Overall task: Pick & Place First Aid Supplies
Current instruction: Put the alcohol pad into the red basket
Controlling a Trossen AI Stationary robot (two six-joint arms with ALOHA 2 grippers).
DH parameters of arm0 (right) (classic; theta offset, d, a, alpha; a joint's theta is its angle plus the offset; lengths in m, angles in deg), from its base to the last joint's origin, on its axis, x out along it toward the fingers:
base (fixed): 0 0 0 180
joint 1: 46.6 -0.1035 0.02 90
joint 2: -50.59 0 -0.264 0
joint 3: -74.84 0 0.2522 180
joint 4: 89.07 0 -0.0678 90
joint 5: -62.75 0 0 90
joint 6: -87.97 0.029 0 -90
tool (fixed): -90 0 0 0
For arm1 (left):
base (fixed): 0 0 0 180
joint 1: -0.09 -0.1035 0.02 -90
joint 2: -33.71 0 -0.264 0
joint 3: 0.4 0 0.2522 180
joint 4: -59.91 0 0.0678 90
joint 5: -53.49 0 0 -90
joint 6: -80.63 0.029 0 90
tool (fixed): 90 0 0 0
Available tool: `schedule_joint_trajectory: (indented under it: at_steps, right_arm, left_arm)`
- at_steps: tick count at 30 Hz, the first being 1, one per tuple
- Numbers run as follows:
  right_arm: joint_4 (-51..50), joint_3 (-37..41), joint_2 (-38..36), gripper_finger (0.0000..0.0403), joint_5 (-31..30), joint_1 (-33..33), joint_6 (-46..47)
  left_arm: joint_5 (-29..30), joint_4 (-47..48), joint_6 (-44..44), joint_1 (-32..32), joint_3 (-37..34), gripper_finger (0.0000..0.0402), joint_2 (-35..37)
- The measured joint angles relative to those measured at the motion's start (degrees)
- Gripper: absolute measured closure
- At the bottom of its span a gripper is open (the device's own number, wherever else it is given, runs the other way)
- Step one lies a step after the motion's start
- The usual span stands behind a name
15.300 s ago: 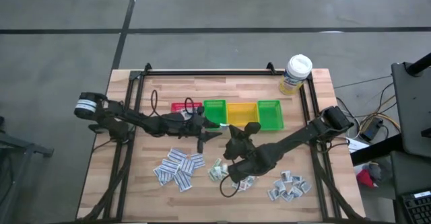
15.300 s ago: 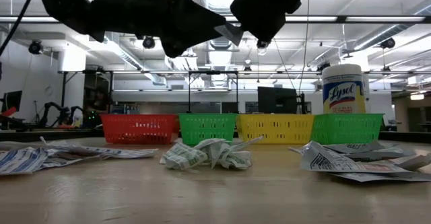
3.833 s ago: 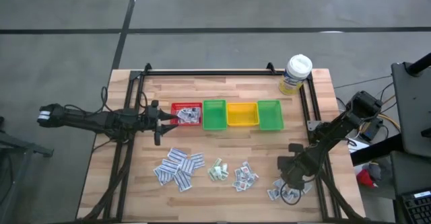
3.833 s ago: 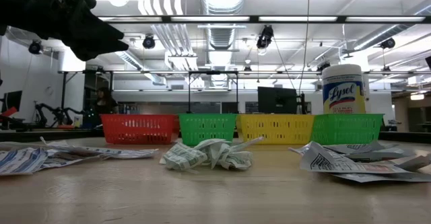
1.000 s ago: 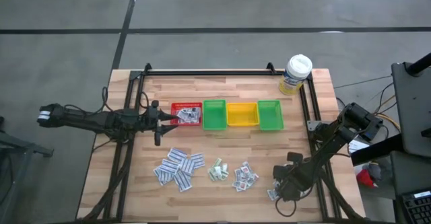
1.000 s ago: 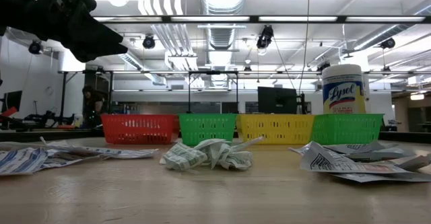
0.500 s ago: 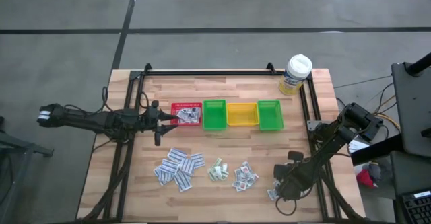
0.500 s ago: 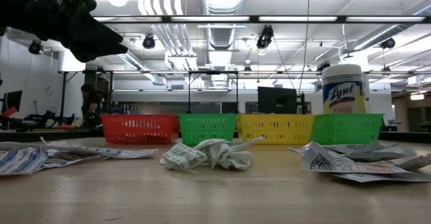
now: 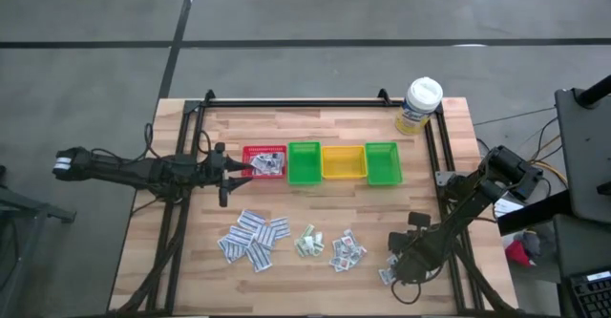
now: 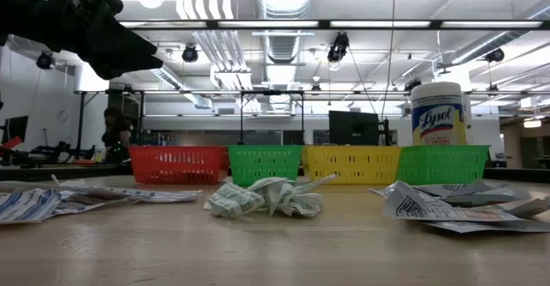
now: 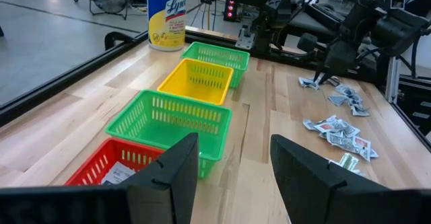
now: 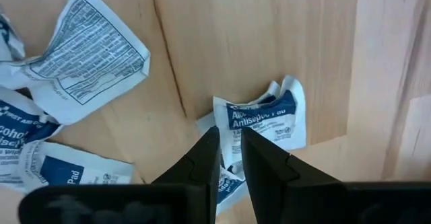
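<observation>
Wooden planks make up the table [image 9: 315, 127] we work at, ringed by a dark frame, with a grey floor around it and a workshop with ceiling lights beyond. We take the row of four bins as our landmark: the red bin [image 9: 264, 161], a green bin [image 9: 305, 162], the yellow bin [image 9: 343, 161] and a second green bin [image 9: 382, 162] stand side by side. Beyond the far-right end of that row stands the white-capped bottle [image 9: 418, 105] with a yellow label. Our left gripper [image 9: 227, 173] hangs just beside the red bin's outer end, above the table, its fingers [image 11: 168, 177] partly open and holding nothing. We see a few packets already lying in the red bin. In front of the row, on the near half of the table, the first aid supplies lie in loose groups: a heap of strip-shaped packets [image 9: 252, 238] in front of the red bin, a crumpled green-printed bunch [image 9: 307, 242] in front of the first green bin, a red-and-blue printed cluster [image 9: 347, 250] in front of the yellow bin, and a blue-printed pile [image 12: 60, 109] in front of the last green bin, toward the table's right edge. Our right gripper [image 9: 401, 264] is down at that last pile, its fingers [image 12: 266, 163] nearly together and just over one blue-printed packet [image 12: 259, 120] that lies on the wood.
</observation>
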Motion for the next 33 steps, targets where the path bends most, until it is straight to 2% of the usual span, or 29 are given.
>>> schedule_joint_trajectory:
  at_steps: [14,33]
  right_arm:
    - [0.18,-1.21,-0.04,0.0344,0.04,0.0,-1.22]
    - [1.0,-0.28,-0.04,0.0344,1.16,-0.38,1.79]
  left_arm:
    - [-0.23,0.17,0.11,-0.01,0.0,0.0223,0.0]
    - [-0.26,0.22,0.66,0.01,0.0,0.0223,0.0]
